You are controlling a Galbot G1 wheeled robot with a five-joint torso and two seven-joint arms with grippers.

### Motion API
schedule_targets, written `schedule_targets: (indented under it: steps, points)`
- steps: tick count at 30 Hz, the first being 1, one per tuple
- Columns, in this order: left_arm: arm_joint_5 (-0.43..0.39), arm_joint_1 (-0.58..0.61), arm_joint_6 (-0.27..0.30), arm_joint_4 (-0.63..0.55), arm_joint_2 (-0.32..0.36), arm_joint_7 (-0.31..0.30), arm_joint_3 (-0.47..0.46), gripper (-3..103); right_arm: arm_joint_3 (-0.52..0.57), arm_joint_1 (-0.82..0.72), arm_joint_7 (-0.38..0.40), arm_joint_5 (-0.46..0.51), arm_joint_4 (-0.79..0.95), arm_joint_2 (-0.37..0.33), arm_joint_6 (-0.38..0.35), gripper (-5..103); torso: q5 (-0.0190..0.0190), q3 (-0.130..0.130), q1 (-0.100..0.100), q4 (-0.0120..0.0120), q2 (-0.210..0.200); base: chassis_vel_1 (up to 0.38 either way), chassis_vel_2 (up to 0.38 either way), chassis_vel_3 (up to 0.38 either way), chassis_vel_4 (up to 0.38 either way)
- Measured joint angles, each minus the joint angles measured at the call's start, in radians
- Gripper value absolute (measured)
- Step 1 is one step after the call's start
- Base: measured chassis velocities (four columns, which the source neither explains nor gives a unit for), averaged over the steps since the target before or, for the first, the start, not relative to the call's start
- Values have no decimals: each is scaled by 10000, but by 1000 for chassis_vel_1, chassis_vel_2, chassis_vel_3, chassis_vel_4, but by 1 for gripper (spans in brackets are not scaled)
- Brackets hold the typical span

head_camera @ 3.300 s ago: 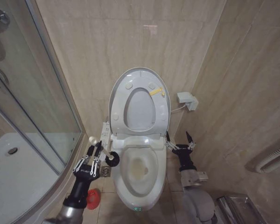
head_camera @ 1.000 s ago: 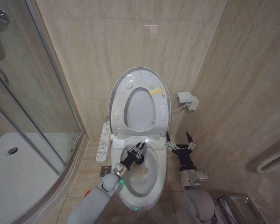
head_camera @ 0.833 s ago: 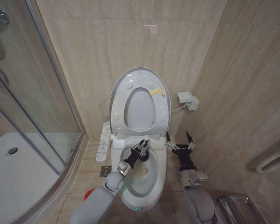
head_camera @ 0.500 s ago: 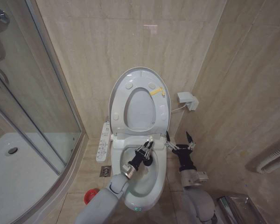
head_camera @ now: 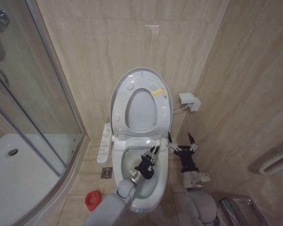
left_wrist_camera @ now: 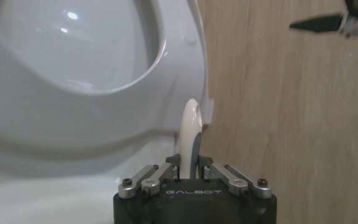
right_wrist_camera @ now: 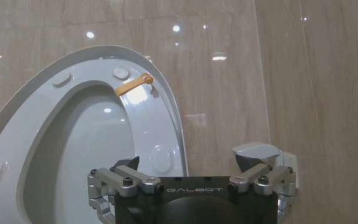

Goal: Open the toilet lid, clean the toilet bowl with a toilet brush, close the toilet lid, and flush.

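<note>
toilet lid [head_camera: 137, 77] standing raised: opening done | left gripper [head_camera: 152, 154] clamped on toilet brush [left_wrist_camera: 189, 126], working over toilet bowl [head_camera: 120, 165] | right gripper [head_camera: 181, 143] spread apart, waiting beside bowl | closing, flushing remaining

The lid [head_camera: 137, 77] is glossy white plastic, smooth, standing above the bowl [head_camera: 127, 162], whose white ceramic shines and looks yellowish in the hollow. The brush [left_wrist_camera: 189, 133] handle is smooth glossy white plastic. The left gripper [head_camera: 153, 154] has matt black fingers with bright metal links. Behind the lid, the wall [head_camera: 108, 42] is polished beige tile. Left of the bowl, the cup [head_camera: 92, 200] is red plastic.
</note>
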Motion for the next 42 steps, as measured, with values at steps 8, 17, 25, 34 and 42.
schedule_targets:
  steps: [8, 17, 25, 34, 42]
  points:
    - [336, -393, -486, 1033, 387, 240, -500, 19, 0, 0, 0, 0, 0, 0, 0, 100, 2, -1, -1, 4, 2, 0, 0, 0, 0]
    - [841, 69, -262, -470, 582, 23, -634, 19, 0, 0, 0, 0, 0, 0, 0, 100, 0, 1, 1, -2, 0, 0, 0, 0, 0]
    - [1056, 1214, 104, -2091, 1403, -267, -596, 19, 0, 1, 0, 0, 0, 0, 0, 100, 2, 0, 0, 3, 0, 0, 0, 0, 0]
    - [1070, 2692, 628, -4007, 2296, -490, -844, 19, 0, 0, 0, 0, 0, 0, 0, 100, 0, -1, 0, 0, 0, 0, 0, 0, 0]
    - [1282, 3904, 676, -4528, 3112, -469, -1108, 19, 0, 1, 0, 0, 0, 0, 0, 100, 2, -1, -1, 3, 0, 0, 0, 0, 0]
